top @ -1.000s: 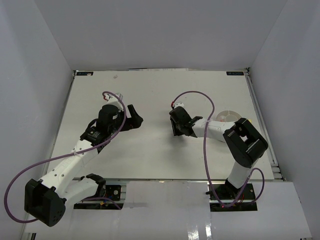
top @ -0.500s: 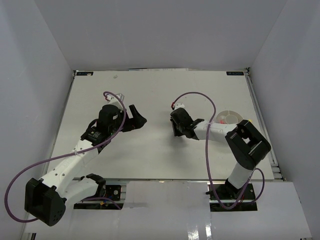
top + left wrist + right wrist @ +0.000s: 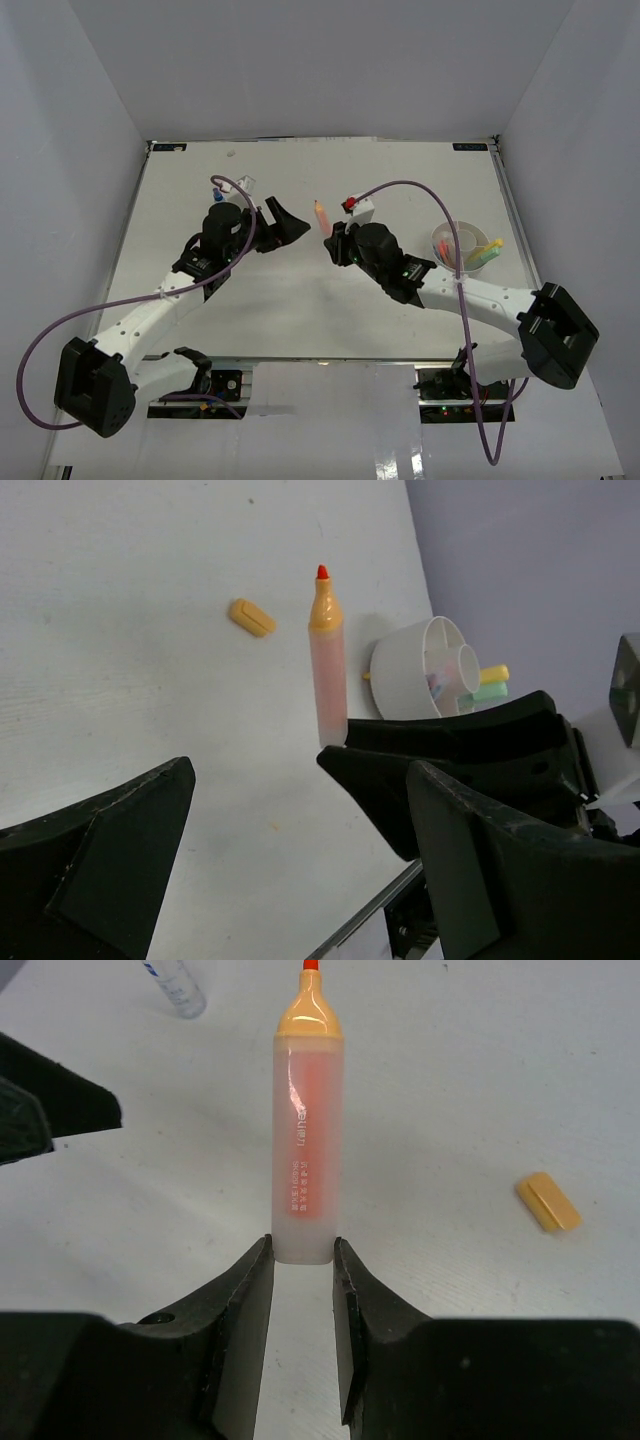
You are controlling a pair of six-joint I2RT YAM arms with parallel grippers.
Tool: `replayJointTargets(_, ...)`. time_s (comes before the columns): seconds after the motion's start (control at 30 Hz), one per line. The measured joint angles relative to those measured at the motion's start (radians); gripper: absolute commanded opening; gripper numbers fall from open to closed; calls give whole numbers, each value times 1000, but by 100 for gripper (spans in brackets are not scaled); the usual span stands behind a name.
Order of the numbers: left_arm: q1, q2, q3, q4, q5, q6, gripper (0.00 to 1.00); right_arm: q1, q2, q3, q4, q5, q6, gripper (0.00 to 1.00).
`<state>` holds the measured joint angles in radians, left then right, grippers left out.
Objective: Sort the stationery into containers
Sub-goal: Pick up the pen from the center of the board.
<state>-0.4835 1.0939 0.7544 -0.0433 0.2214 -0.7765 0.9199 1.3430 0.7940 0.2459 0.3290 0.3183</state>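
We are looking at the orange marker, and right now it is in the right claw. The claw is shut tight on the flat back end of the marker. The red tip sticks out in front, away from the claw. We think it is held by the end so the long part is free to slide into a tub slot first.

The marker has no cap on. A little orange cap lies alone on the table, a bit off to the side. It may belong to this marker (we cannot be sure).

The left claw has its two fingers spread as wide as they go, and nothing is in it. It sits near the marker tip, facing it. We guess it is open like that so it can take the marker or help with it, but we cannot know.

The white tub stands far over on the right side of the table, well apart from the marker. A yellow pen and a green pen are in it, leaning over the rim, so part of the job looks done.

A small bottle lies on the table past the marker. It is not sorted yet.

We think the marker needs to go over to the tub next, and the bare tip could smear the table on the way
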Motion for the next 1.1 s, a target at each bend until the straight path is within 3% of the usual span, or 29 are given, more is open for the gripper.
replayJointTargets(0.5, -122, 65, 0, 196, -130, 2, 82, 105, -39, -44, 208, 72, 11, 8)
replayJointTargets(1.1, -179, 111, 2, 274, -189, 21, 41, 116, -54, -60, 251, 92, 23, 8)
